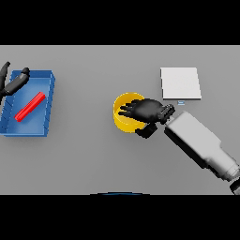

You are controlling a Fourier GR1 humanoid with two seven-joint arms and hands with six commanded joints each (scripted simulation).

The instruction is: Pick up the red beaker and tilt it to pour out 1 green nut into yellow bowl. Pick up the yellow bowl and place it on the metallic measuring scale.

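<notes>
- In the middle of the frame we see the yellow bowl [123, 115] standing on the grey table [93, 159].
- Our right hand [146, 110] lies over the bowl's right part, palm down, fingers stretched leftward across the opening; the thumb hangs below at the bowl's lower right rim. We cannot tell whether it grips the rim or only rests above it.
- The right arm [199, 143] comes in from the lower right corner.
- The metallic measuring scale [181, 83], a pale square plate, sits in the upper right, near the bowl but apart from it.
- At the far left a blue tray [49, 101] holds a red beaker [30, 106], lying on its side at a slant.
- Our left hand [14, 83] shows at the upper left edge, over the tray's upper left corner, fingers relaxed and holding nothing.
</notes>
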